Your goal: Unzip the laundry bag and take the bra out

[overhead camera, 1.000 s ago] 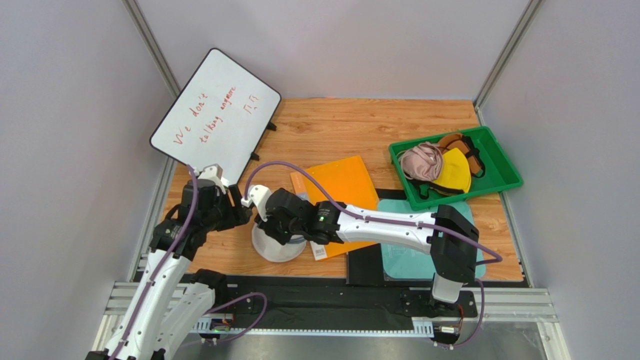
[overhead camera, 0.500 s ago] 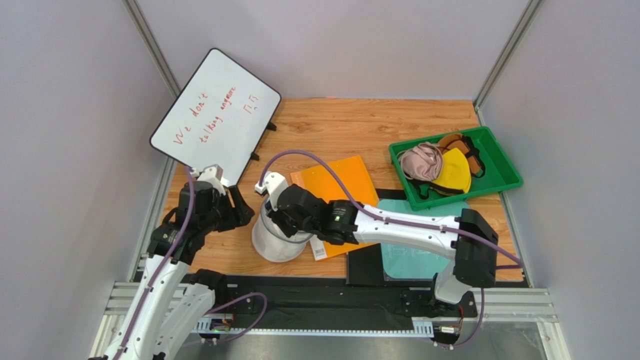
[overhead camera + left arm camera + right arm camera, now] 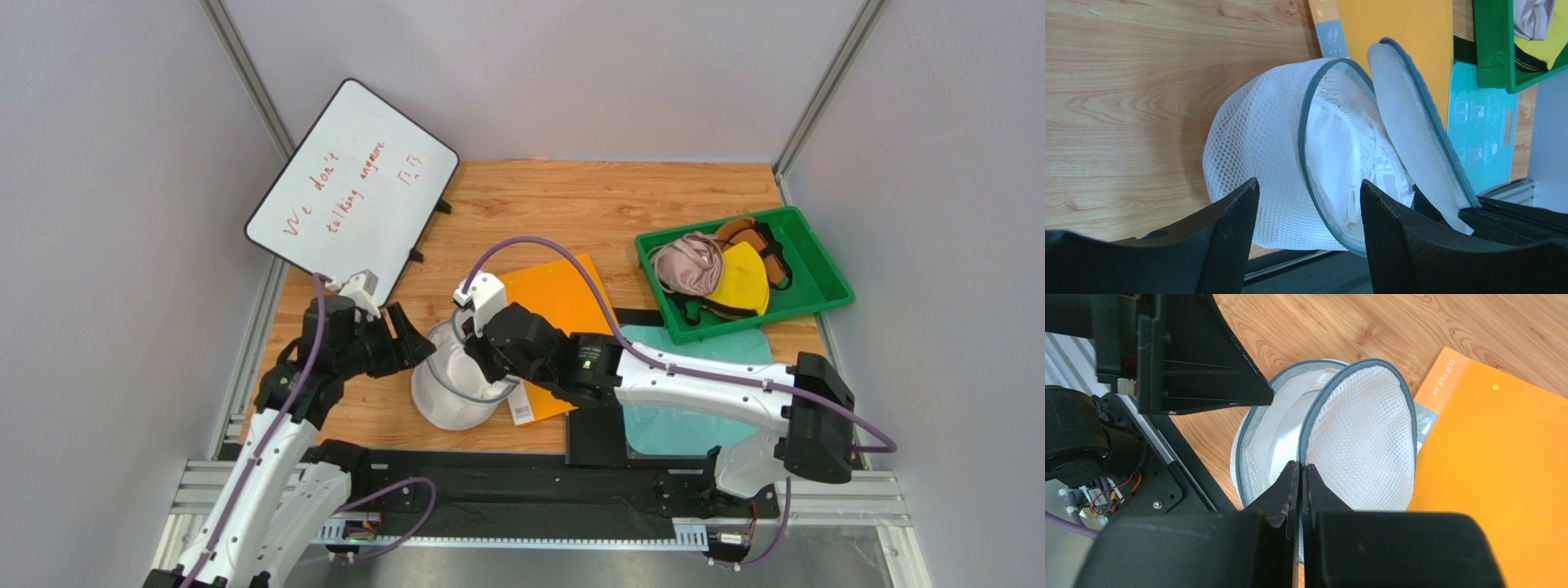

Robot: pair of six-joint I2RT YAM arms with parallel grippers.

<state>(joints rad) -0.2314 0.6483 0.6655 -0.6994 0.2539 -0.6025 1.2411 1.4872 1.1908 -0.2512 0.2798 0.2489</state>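
The round white mesh laundry bag (image 3: 444,390) sits at the near left of the wooden surface (image 3: 552,208), just left of the flat orange plastic folder (image 3: 558,300). The drum is tipped: its short axis leans from the near-left base up toward the right, so the dark-rimmed mouth faces the right arm. Its flat circular lid (image 3: 1364,441) stands open on edge, apart from the mouth along most of the rim, and white lacy fabric shows inside. The right claw (image 3: 1301,467) is pinched together on the lid's grey zipper edge. The left claw (image 3: 1309,187) stands with its jaws apart just left of the bag, which shows between them without touching. A green plastic tray (image 3: 824,276) of pink, yellow and brown garments lies far right.
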